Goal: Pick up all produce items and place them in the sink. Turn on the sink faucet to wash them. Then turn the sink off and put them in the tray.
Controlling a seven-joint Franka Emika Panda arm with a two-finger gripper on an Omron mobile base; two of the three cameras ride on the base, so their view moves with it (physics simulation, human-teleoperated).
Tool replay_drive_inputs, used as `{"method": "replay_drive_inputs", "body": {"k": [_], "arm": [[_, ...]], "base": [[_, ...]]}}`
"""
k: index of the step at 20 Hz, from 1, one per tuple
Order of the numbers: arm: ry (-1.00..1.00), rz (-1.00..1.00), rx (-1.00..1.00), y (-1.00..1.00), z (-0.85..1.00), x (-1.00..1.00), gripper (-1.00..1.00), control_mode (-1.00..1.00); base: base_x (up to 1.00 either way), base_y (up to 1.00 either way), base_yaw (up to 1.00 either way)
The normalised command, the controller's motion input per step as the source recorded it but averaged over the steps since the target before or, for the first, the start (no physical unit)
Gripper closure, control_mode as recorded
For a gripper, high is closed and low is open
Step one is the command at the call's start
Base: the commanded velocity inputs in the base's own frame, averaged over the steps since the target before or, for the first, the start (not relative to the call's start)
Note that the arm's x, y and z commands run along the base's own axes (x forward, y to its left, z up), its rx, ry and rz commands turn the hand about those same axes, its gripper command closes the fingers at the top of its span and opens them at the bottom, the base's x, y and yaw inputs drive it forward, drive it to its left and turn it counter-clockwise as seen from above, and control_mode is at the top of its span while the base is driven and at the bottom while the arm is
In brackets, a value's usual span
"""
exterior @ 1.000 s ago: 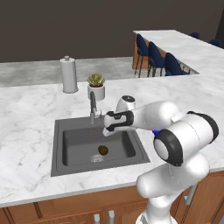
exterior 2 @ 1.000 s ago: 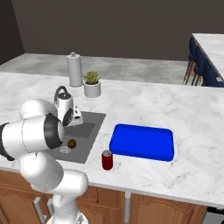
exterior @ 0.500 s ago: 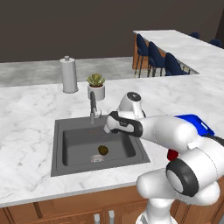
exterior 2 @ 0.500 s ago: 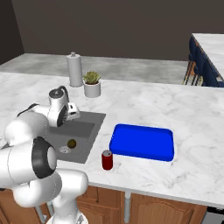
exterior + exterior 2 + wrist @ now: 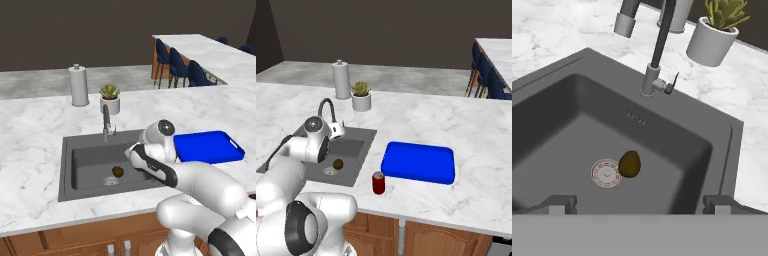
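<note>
One produce item [image 5: 629, 163], a small brown-olive oval, lies on the floor of the dark grey sink [image 5: 728, 131], touching the round drain [image 5: 606, 173]. It also shows in both base views as produce [image 5: 118, 171] in the sink [image 5: 67, 165] and produce [image 5: 338, 163] in the sink [image 5: 364, 133]. My gripper [image 5: 639, 204] hangs open and empty above the basin, on the near side of the produce. The sink faucet [image 5: 660, 50] rises at the back rim, its lever [image 5: 672, 82] on the side. The blue tray [image 5: 207, 146] lies empty right of the sink.
A red can [image 5: 378, 182] stands near the counter's front edge between sink and tray [image 5: 418, 162]. A potted succulent [image 5: 110, 98] and a paper-towel roll [image 5: 78, 86] stand behind the faucet [image 5: 106, 122]. Blue chairs line the far counter.
The arm has swung around and the hand has come down a little over the sink. The jaws stay open. The produce lies where it was.
</note>
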Motion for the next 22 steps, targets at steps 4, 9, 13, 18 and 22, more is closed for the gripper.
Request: {"method": "replay_drive_inputs", "body": {"k": [4, 9, 13, 18, 22], "arm": [[-0.22, 0.01, 0.06, -0.09, 0.21, -0.25, -1.0, -1.0], [-0.14, 0.05, 0.07, -0.01, 0.29, -0.01, -1.0, -1.0], [-0.07, 0.06, 0.08, -0.04, 0.09, 0.01, -1.0, -1.0], [0.0, 0.01, 0.07, -0.11, -0.1, 0.26, -1.0, -1.0], [0.0, 0.05, 0.09, -0.14, -0.14, 0.43, -1.0, -1.0]], "base": [[0.0, 0.0, 0.0], [0.0, 0.0, 0.0], [0.0, 0.0, 0.0], [0.0, 0.0, 0.0], [0.0, 0.0, 0.0]]}}
